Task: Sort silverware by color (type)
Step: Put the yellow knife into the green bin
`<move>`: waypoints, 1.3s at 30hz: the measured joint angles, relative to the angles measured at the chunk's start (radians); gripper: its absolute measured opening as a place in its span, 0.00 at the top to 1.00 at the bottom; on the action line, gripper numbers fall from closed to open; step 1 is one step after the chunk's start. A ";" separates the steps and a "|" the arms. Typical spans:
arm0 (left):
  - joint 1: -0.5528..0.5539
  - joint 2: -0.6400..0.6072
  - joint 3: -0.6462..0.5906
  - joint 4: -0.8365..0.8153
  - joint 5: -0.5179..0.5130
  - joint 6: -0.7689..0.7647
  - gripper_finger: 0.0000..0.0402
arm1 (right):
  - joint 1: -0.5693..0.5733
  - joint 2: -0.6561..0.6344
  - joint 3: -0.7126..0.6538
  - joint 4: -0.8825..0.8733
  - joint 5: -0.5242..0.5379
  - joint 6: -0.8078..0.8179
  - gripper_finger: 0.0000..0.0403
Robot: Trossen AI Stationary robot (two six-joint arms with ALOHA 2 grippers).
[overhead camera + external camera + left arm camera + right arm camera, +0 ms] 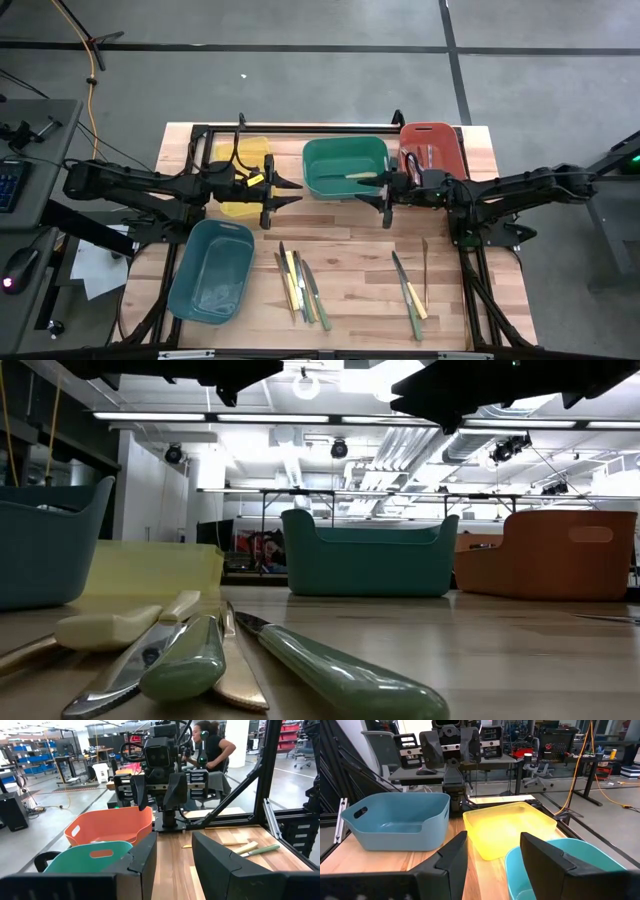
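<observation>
The silverware lies flat on the wooden table near its front edge. One bunch (300,285) with yellow and green handles sits left of centre, and a smaller group (411,295) sits right of centre. In the low view a green handle (340,675) and a cream handle (110,628) lie closest. My left gripper (292,193) and my right gripper (362,190) hover level above the table's middle, facing each other. Both are open, with nothing between the fingers. The wrist views show a smaller open gap on the left gripper (175,865) than on the right gripper (492,865).
Four bins stand on the table: yellow (243,175) at the far left, green (345,167) at the far middle with a pale utensil inside, red (432,150) at the far right, and blue (212,270) at the near left. A person (212,745) sits beyond the table.
</observation>
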 joint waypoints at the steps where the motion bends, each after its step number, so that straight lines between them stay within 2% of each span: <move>1: 0.000 0.000 0.000 0.000 0.000 -0.001 0.71 | 0.000 0.000 0.000 0.000 0.000 0.000 0.59; 33: -0.001 0.000 0.000 -0.013 0.000 -0.016 0.71 | 0.000 0.001 0.000 -0.020 0.005 0.002 0.59; 39: -0.001 0.000 0.000 -0.024 0.000 -0.014 0.71 | 0.000 0.001 0.000 -0.020 0.075 0.002 0.59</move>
